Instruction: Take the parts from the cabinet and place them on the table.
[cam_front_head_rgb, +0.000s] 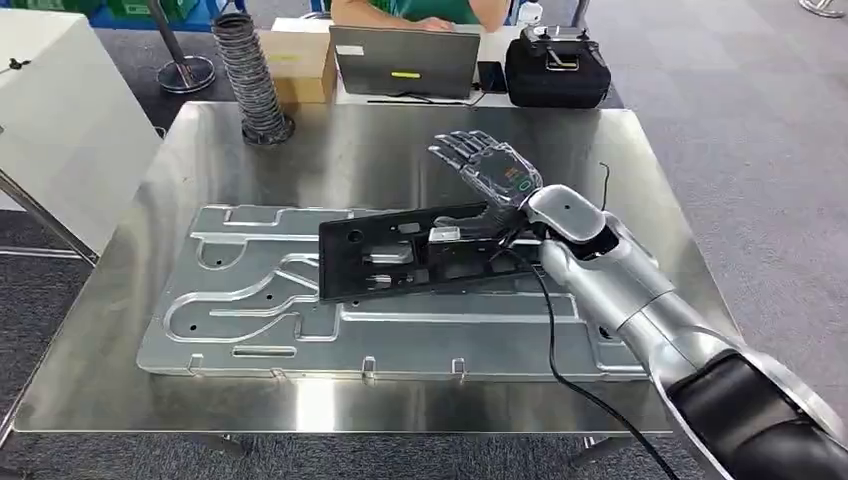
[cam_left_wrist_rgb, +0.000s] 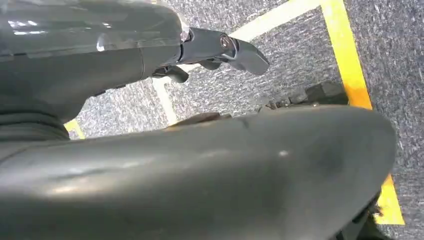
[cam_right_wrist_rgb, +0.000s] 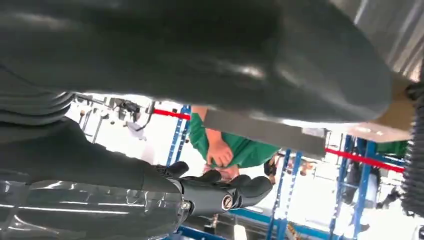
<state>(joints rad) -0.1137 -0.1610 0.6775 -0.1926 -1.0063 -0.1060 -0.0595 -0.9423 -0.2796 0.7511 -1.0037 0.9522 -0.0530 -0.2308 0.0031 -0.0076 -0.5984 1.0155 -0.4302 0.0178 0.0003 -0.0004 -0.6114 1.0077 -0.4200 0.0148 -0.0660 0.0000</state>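
A long black plastic part (cam_front_head_rgb: 410, 255) lies slanted on a large stamped aluminium panel (cam_front_head_rgb: 250, 300) that rests flat on the steel table (cam_front_head_rgb: 380, 140). My right hand (cam_front_head_rgb: 490, 170) hovers at the part's right end with its fingers spread and stretched toward the far edge, holding nothing. Whether its thumb touches the part's end I cannot tell. The right wrist view has the same hand (cam_right_wrist_rgb: 210, 192) with fingers straight and empty. My left hand (cam_left_wrist_rgb: 215, 50) hangs over grey carpet with yellow tape lines, fingers out and nothing in them.
At the table's far edge stand a ribbed black coil (cam_front_head_rgb: 250, 75), a cardboard box (cam_front_head_rgb: 300, 60), a laptop (cam_front_head_rgb: 405, 60) and a black bag (cam_front_head_rgb: 555, 70). A person in green (cam_front_head_rgb: 420, 10) sits behind the laptop. A white cabinet (cam_front_head_rgb: 60, 120) stands at left.
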